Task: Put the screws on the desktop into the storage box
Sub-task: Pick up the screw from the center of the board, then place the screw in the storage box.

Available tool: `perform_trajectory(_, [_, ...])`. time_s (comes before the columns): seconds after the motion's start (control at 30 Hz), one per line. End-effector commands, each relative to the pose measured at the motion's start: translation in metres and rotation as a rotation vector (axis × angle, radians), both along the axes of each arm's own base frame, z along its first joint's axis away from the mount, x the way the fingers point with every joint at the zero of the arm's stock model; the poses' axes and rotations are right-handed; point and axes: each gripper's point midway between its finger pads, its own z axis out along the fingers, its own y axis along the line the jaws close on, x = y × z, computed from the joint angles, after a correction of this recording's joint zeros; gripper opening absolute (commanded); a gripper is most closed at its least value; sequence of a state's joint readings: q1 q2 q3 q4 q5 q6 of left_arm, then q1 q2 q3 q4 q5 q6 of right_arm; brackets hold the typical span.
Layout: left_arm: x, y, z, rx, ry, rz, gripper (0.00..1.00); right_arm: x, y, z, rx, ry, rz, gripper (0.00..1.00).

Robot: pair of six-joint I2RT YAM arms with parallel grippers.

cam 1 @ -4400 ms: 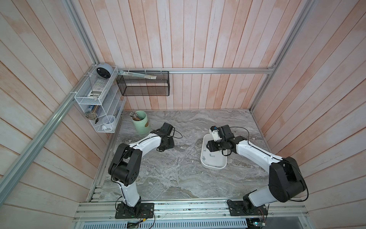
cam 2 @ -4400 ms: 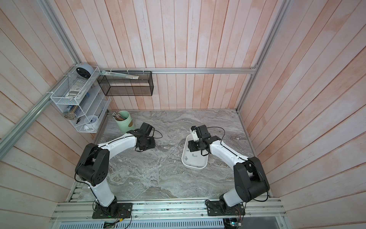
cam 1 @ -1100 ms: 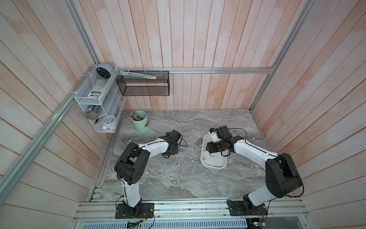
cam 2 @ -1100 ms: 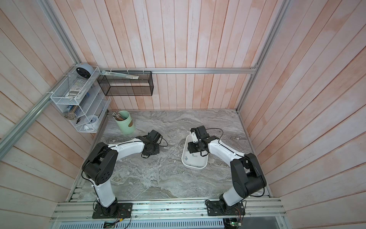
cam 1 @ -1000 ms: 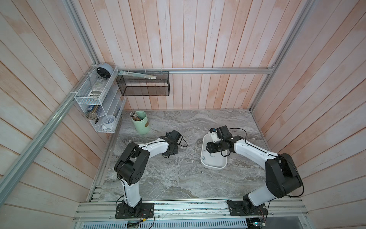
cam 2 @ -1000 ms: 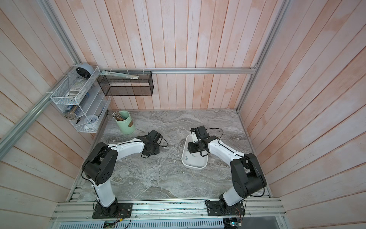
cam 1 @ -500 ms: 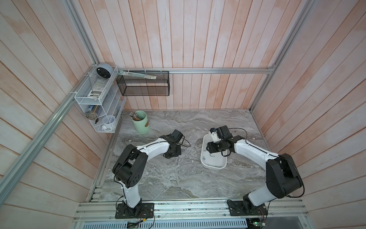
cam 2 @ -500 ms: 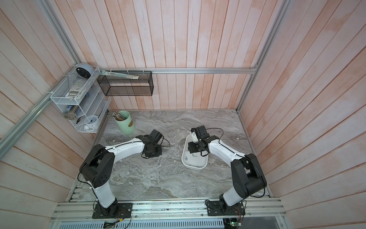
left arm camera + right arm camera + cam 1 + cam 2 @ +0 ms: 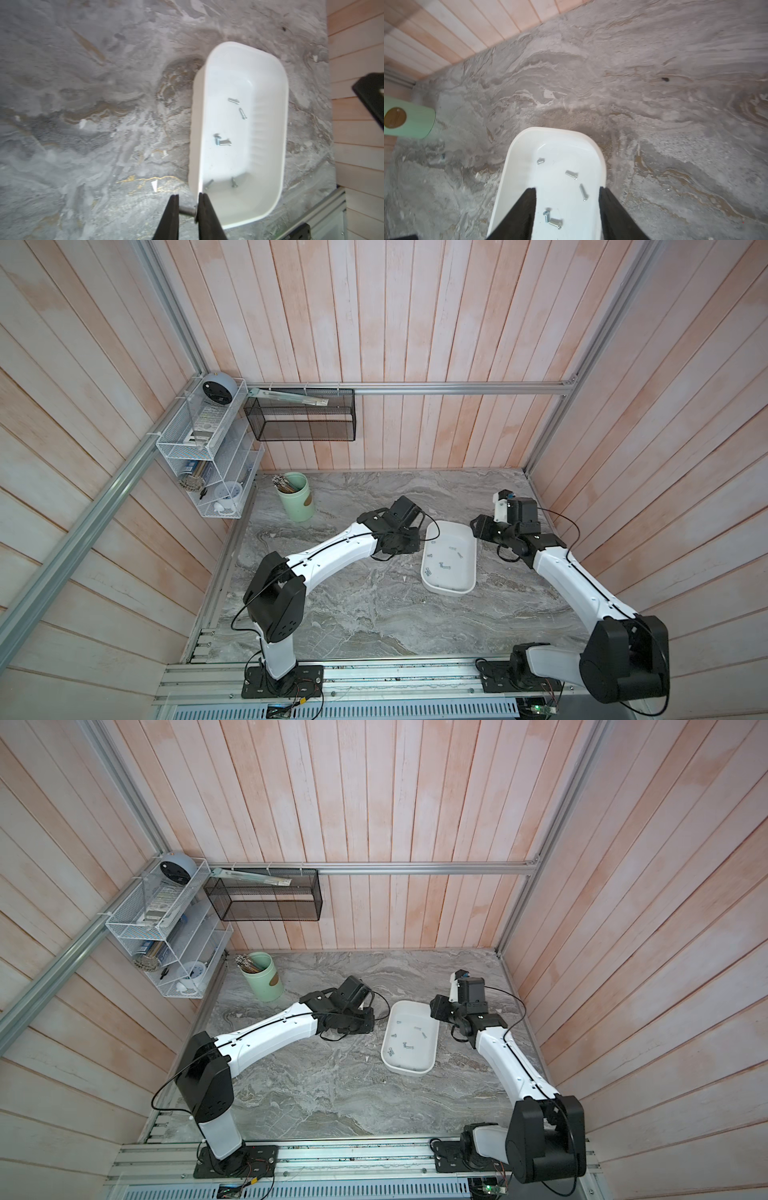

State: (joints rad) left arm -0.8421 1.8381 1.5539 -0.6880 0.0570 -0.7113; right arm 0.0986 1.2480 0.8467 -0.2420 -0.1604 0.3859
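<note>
The white storage box (image 9: 449,589) (image 9: 409,1069) lies on the grey marbled desktop (image 9: 353,614), right of centre. Several screws (image 9: 444,565) (image 9: 222,142) (image 9: 572,174) lie on its floor. My left gripper (image 9: 188,199) is at the box's left rim, shut on one small screw (image 9: 188,211) held crosswise between the fingertips. In both top views the wrist (image 9: 409,545) (image 9: 361,1025) hides its fingers. My right gripper (image 9: 566,189) (image 9: 478,526) hangs open over the box's far right end. One finger is over the floor, the other by the rim, with nothing between them.
A pale green cup (image 9: 296,497) (image 9: 409,120) holding thin sticks stands at the back left of the desktop. A black mesh basket (image 9: 299,414) and a white wire shelf (image 9: 208,456) hang on the walls. Small white flecks (image 9: 154,185) lie on the marble near the box.
My left arm has swung right, carrying its gripper from mid-desktop to the box's left rim. My right gripper has drawn back toward the box's far right end.
</note>
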Motion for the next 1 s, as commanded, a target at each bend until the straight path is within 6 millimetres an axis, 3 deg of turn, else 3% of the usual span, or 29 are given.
perform_trajectory(0.0, [-0.014, -0.031, -0.016, 0.004, 0.051, -0.054, 0.14, 0.002, -0.012, 0.004, 0.027, -0.06, -0.08, 0.56])
perform_trajectory(0.2, [-0.028, -0.076, -0.03, 0.025, 0.066, -0.147, 0.16, 0.002, -0.012, -0.003, 0.033, -0.043, -0.075, 0.57])
perform_trajectory(0.37, [-0.022, -0.076, -0.047, 0.093, 0.063, -0.144, 0.27, 0.001, -0.012, -0.012, 0.03, -0.025, -0.074, 0.57])
perform_trajectory(0.5, [-0.017, -0.073, -0.04, 0.099, 0.035, -0.136, 0.44, 0.001, -0.011, -0.014, 0.036, -0.018, -0.071, 0.57])
perform_trajectory(0.6, [-0.011, -0.059, -0.03, 0.125, -0.004, -0.115, 0.56, 0.003, -0.004, -0.01, 0.049, -0.029, -0.028, 0.57])
perform_trajectory(0.67, [-0.005, -0.039, -0.02, 0.139, -0.029, -0.082, 0.58, 0.005, 0.009, -0.005, 0.091, -0.043, 0.034, 0.56])
perform_trajectory(0.73, [0.001, -0.006, -0.007, 0.135, -0.055, -0.03, 0.58, 0.007, 0.022, -0.002, 0.14, -0.04, 0.072, 0.56])
perform_trajectory(0.83, [0.015, 0.063, 0.015, 0.078, -0.079, 0.099, 0.59, 0.009, 0.054, 0.002, 0.142, -0.019, 0.176, 0.56])
perform_trajectory(0.97, [0.011, 0.168, 0.013, 0.086, -0.06, 0.282, 0.61, 0.009, 0.117, 0.008, 0.064, -0.01, 0.348, 0.56])
